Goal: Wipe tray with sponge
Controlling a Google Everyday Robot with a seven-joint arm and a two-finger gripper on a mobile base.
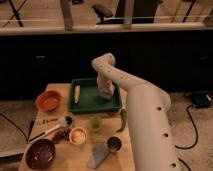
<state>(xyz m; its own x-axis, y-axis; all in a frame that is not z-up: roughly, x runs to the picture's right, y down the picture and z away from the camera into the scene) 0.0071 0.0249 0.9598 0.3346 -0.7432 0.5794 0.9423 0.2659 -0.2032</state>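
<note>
Wiping stage: judged to be starting or under way; the white robot arm's gripper is low inside the dark green rectangular low-rimmed tray.
Tray: lies at the far edge of the wooden table, toward its far right corner.
Sponge: small pale bluish-grey soft block, on the tray floor near the tray's right edge, directly under the gripper.
Hold: cannot tell whether the gripper is clamped on the sponge or only poised over it.
Handling: probably light and squashy, yielding under pressure; best taken across its short sides at mid-height, squeezed gently and pressed flat to the floor.
Obstacle: pale yellow stick lies along the tray's left edge; a wide sweep could knock it.
</note>
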